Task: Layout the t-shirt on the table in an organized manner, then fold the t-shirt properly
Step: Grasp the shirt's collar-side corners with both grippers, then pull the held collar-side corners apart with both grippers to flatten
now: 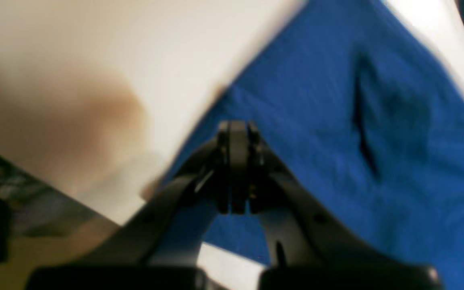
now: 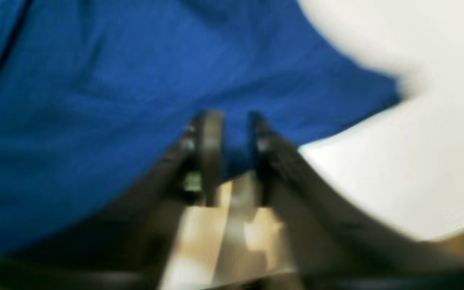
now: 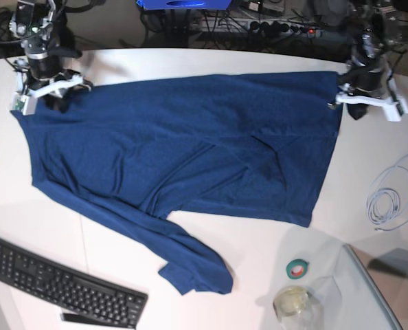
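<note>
You have a broad white table (image 3: 259,58) with a curved far edge. Spread across most of it lies the navy t-shirt (image 3: 190,144), mostly flat with some creases near the middle, one long sleeve trailing toward the near side. A black keyboard (image 3: 60,282) sits at your near left corner in the base view. Near the right edge lies a coil of pale cable (image 3: 391,199). Toward the near right you see a roll of green tape (image 3: 299,269) just beside a small clear cup (image 3: 291,300).

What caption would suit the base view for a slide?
Both arms at the far corners of a navy t-shirt spread across the white table, a sleeve trailing toward the keyboard.
</note>
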### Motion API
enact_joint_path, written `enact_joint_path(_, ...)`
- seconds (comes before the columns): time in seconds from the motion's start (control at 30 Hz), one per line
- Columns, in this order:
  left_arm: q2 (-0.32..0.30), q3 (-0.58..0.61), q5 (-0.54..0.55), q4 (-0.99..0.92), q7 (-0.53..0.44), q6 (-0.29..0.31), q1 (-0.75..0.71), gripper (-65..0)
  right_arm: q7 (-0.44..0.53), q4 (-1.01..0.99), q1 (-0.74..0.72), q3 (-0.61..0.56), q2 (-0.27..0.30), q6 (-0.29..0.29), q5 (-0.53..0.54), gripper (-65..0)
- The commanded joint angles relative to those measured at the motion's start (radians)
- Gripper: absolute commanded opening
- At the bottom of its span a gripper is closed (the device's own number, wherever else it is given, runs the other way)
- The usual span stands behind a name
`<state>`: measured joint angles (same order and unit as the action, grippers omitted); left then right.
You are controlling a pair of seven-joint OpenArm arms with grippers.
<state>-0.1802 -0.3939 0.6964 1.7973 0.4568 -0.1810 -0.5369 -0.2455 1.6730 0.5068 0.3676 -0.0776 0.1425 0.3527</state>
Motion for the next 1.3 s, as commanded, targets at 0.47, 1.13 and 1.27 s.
enact_joint_path(0.47,0.147,-0.285,0.035,-0.184,-0.002,0.598,-0.053,-50.0,0.041,-0.073,0.011,0.202,0.065,0.134,0.306,-19.7)
enact_joint_path(1.13,0.186,-0.492,0.144,-0.328,0.003,0.694,-0.082,-25.8,-0.091,-0.190,-0.063,0.356,0.032,0.234,0.312,-15.0)
enact_joint_path(1.27,0.184,-0.494,0.144,-0.328,0.003,0.748,-0.075,-20.6,-0.093,-0.190,-0.066,0.351,0.032,0.234,0.311,-15.0)
